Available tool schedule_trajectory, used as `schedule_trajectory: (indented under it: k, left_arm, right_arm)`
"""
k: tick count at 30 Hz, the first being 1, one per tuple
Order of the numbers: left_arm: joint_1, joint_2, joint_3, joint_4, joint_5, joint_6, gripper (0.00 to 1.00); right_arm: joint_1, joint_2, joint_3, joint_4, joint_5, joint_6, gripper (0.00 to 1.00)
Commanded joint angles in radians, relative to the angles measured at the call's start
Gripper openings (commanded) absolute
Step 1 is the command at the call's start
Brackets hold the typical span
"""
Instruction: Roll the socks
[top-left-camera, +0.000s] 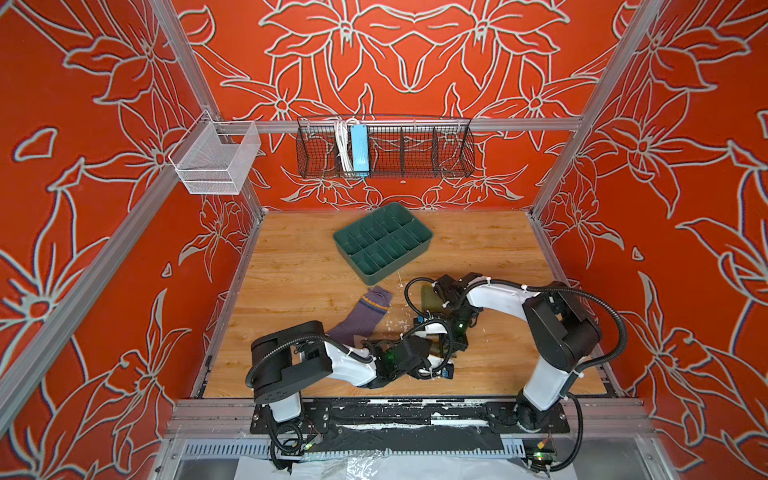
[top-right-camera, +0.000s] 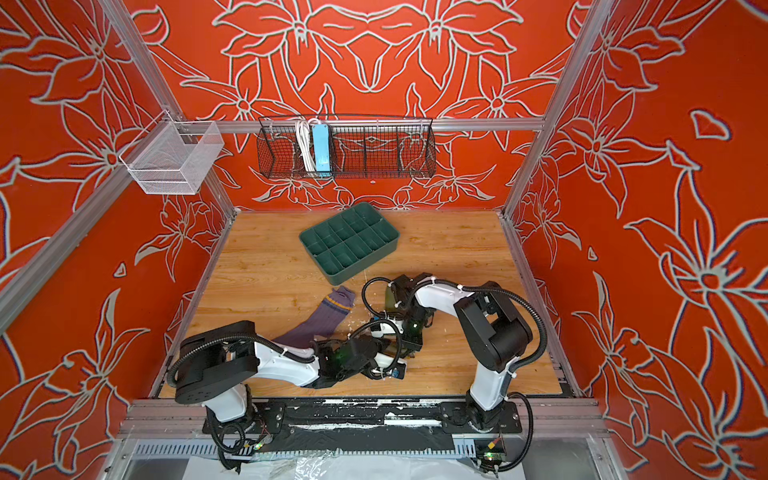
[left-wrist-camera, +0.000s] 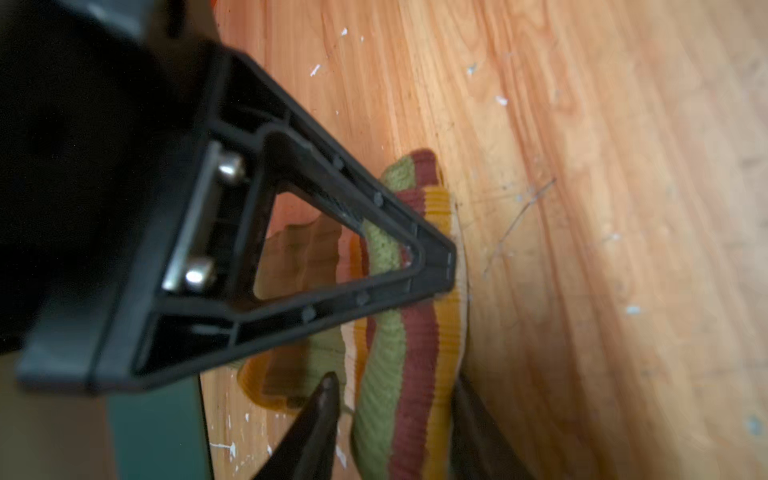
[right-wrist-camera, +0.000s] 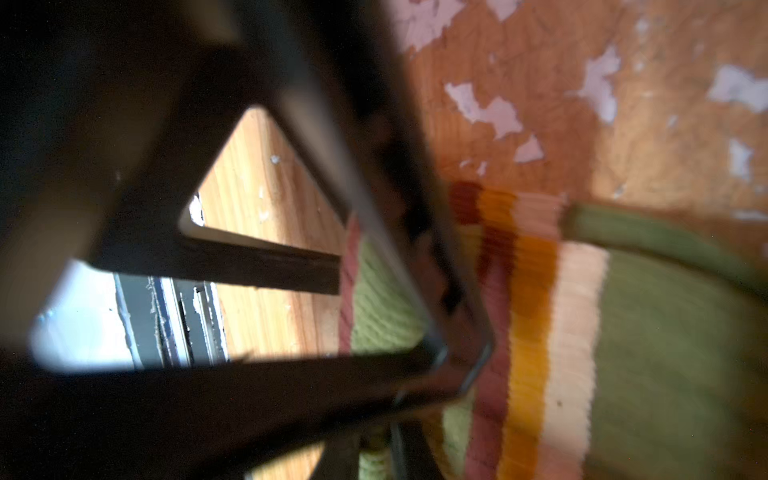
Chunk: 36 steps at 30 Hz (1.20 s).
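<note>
While pinching green sock (left-wrist-camera: 386, 353)

Squeezing stripy cuff tight w/ R gripper (right-wrist-camera: 469, 365), cloth between fingers. Got same cuff between L gripper (left-wrist-camera: 444, 268) fingers too. Holding green sock down on wood table (top-left-camera: 291, 270), near front middle. Not touching purple sock (top-left-camera: 359, 316), lying flat just left, partly under L arm (top-left-camera: 345, 368).

No text, label, brand, number or sign can be read in any of the views. Any print on the pale blue oblong plastic block (top-left-camera: 359, 147) (top-right-camera: 321, 147), which stands in the black wire basket (top-left-camera: 415, 160) (top-right-camera: 374, 158) on the back wall, is too small to be made out.
</note>
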Motion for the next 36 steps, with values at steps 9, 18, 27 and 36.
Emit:
schedule_trajectory:
  k: [9, 18, 27, 36]
  left_arm:
    - [0.008, 0.079, 0.067, -0.185, 0.139, -0.094, 0.02]
    - [-0.003, 0.073, 0.111, -0.369, 0.165, -0.194, 0.0]
    - [-0.006, 0.053, 0.125, -0.503, 0.191, -0.295, 0.0]
    - [0.048, 0.09, 0.337, -0.886, 0.47, -0.373, 0.0]
  right_arm:
    - [0.004, -0.055, -0.055, 0.083, 0.024, -0.006, 0.0]
    - [0.002, -0.203, -0.117, 0.157, 0.097, 0.035, 0.1]
    - [-0.02, -0.612, -0.294, 0.284, 0.254, 0.007, 0.35]
    - [-0.158, -1.053, -0.495, 0.736, 0.733, -0.002, 0.52]
